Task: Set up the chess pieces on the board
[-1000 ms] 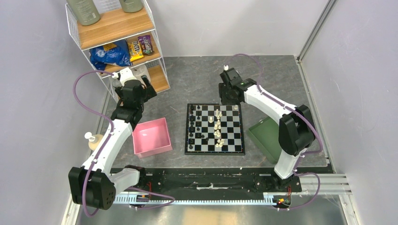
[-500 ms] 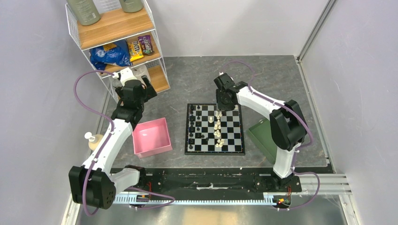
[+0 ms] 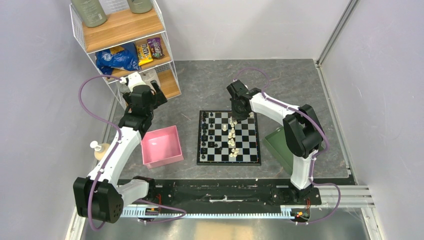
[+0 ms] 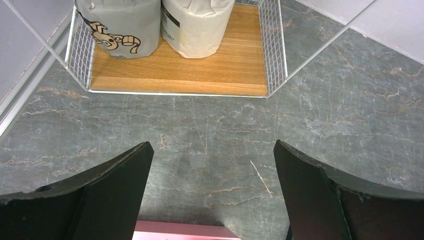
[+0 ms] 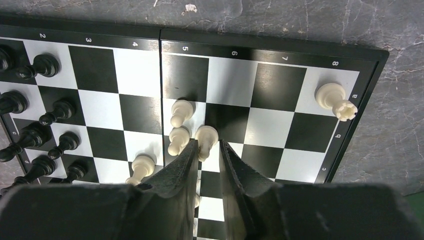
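Right gripper (image 5: 209,150) straddles a white pawn (image 5: 206,134); neighbouring pawns (image 5: 178,140) stand just beside.

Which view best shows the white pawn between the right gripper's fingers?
Right wrist: the white pawn stands close-up between the fingers of the right gripper. Top external shows a speck; left wrist shows none of it.

A wire-and-wood shelf (image 3: 125,29) stands far left (sweet packets (image 3: 150,49) inside); a square pink tray (image 3: 161,146) sits nearer, a dark green tray (image 3: 278,143) right.
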You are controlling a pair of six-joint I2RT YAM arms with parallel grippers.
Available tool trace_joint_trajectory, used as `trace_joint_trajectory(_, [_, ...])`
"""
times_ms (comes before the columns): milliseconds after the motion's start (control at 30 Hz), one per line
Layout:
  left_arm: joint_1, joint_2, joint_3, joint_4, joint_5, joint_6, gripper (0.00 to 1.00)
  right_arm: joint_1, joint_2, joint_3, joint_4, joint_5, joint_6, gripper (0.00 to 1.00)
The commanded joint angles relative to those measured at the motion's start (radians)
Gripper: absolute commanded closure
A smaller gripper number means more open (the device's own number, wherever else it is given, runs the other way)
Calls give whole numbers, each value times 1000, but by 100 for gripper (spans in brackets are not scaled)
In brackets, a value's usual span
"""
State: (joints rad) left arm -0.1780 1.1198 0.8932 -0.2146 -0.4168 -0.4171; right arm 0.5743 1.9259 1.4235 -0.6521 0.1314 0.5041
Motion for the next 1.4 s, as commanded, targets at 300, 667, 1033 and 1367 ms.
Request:
trace_joint_trajectory(300, [3,-2,4,34,-6,20,0,1,-64,-35,19,99,-15,88])
trace_joint_trajectory(667, [3,-9,1,32,-7,19,0,-76,-197,-138,41,118,-7,90])
trace_joint_trajectory(1033, [3,-9,-3,37,-2,15,0,-138,-183,-173,69,87,-14,89])
trace_joint_trajectory(1367, [3,-3,-2,41,-1,14,0,-148,-140,-169,94,57,-12,87])
